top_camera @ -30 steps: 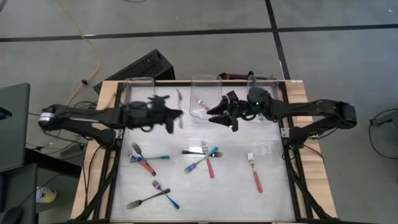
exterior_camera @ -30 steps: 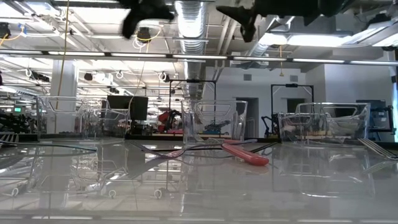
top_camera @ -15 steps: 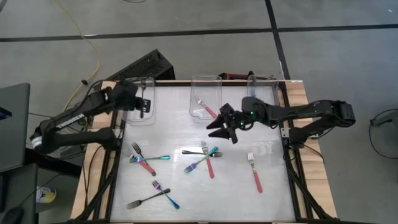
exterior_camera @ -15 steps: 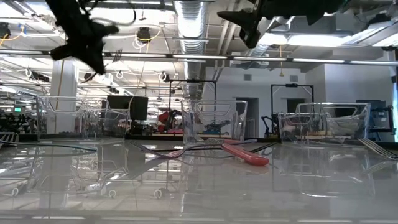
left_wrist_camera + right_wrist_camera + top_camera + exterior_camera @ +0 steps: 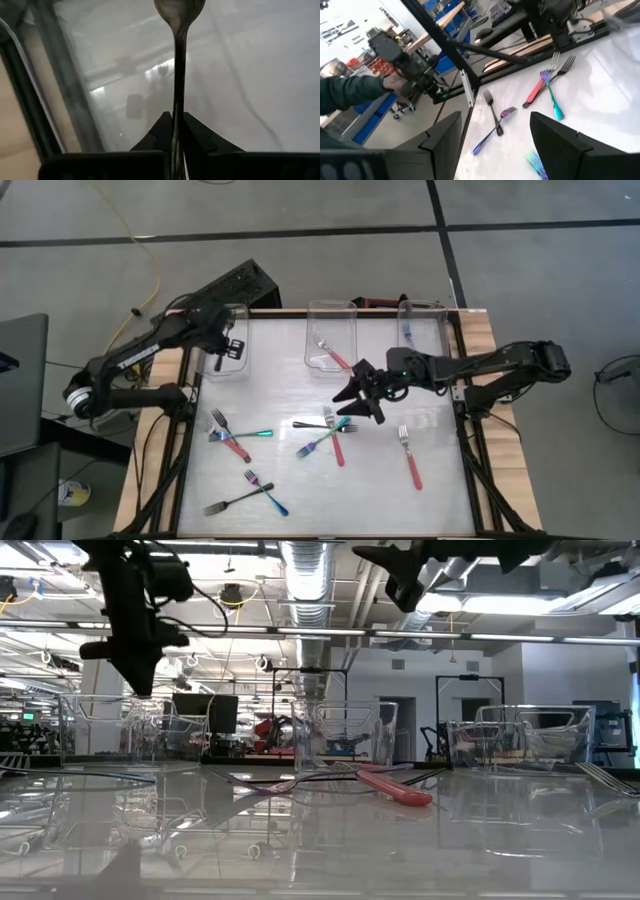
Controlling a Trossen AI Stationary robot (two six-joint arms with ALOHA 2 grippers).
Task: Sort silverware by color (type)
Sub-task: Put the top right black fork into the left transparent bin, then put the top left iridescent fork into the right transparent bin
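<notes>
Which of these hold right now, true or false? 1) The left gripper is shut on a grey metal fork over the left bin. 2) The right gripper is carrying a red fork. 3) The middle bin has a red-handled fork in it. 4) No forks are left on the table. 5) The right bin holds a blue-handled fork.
1) True: the left gripper is shut on a grey metal fork above the left bin.
2) False: the right gripper hangs open and empty above the table.
3) True: a red-handled fork lies in the middle bin.
4) False: several forks lie on the table, such as a red fork.
5) True: a blue-handled fork lies in the right bin.
</notes>
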